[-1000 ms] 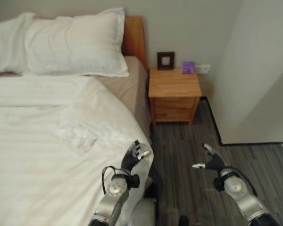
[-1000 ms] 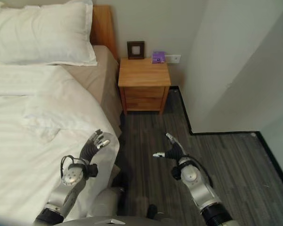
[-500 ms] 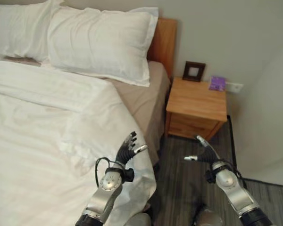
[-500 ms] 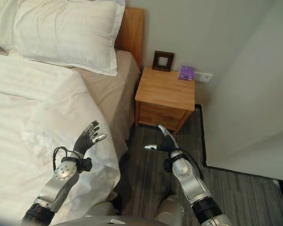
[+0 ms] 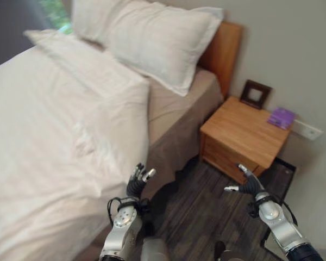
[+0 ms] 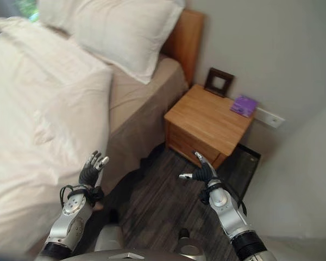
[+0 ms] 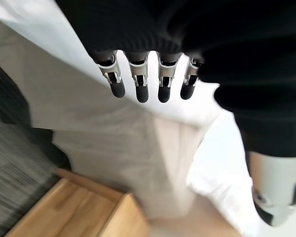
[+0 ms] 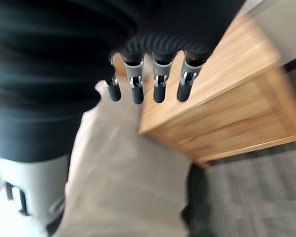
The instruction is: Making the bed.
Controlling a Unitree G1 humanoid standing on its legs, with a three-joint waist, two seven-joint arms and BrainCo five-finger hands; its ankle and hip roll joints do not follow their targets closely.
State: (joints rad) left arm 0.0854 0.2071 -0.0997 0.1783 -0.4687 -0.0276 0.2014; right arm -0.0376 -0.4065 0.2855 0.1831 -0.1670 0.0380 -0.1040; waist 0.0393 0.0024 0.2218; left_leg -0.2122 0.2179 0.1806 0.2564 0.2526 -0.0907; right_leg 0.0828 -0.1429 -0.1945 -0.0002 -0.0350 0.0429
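A: Where is the bedding?

B: The white duvet [image 5: 49, 125] covers the left half of the frame, lying over the bed [image 5: 179, 117]. Its near edge hangs down the bed's side at lower left. To its right a strip of beige sheet [image 5: 171, 100] is bare, running up to the pillows.

A: And the pillows?

B: A white pillow [image 5: 157, 41] lies at the top centre against the wooden headboard [image 5: 224, 51]. Another one shows partly behind it, toward the upper left.

A: What are the hands doing?

B: The left hand [image 5: 137, 181] is raised at lower centre, just beside the duvet's hanging edge, fingers [image 7: 140, 81] straight and spread, nothing in it. The right hand [image 5: 247, 185] is up at lower right over the dark wood floor [image 5: 190, 217], in front of the nightstand, fingers [image 8: 158, 81] extended, thumb out to the side, also empty.

A: Anything beside the bed?

B: A wooden nightstand [image 5: 244, 138] stands just right of the bed. On it, a small dark picture frame [image 5: 255, 93] leans at the back by the wall, and a purple item [image 5: 281, 117] lies toward the right end of the top.
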